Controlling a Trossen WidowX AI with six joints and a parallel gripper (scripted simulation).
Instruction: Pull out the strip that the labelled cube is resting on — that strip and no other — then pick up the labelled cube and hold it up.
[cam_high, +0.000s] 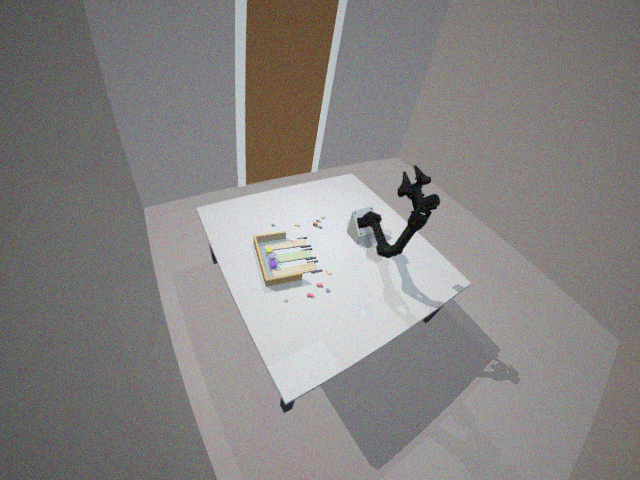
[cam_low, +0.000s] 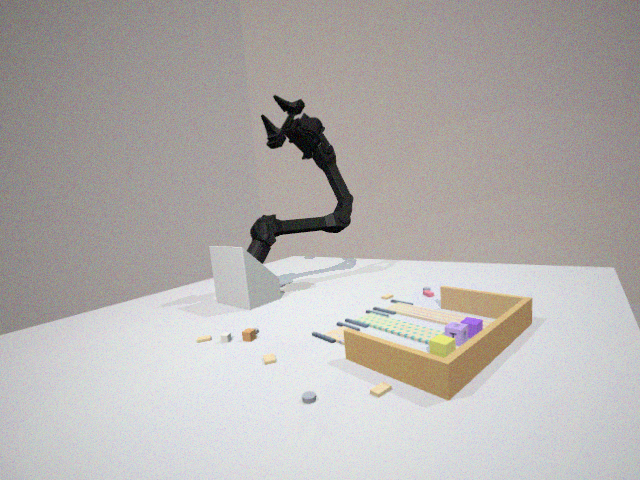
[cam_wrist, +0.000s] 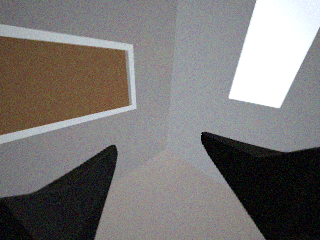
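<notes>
Nearest in the exterior view, an open wooden tray (cam_low: 413, 367) lies on the white table (cam_low: 129, 423), far from its edges. Inside, against the tray's near wall, stand a yellow cube (cam_low: 442, 345), a light purple cube with a dark mark (cam_low: 456, 332) and a darker purple cube (cam_low: 471, 325), each on its own strip; the marked one rests on the green patterned strip (cam_low: 398, 327). Small blocks lie scattered around the tray. Farther back, the black gripper (cam_low: 279, 117) is raised high above the grey base (cam_low: 232, 284), with fingers wide apart and nothing between them.
</notes>
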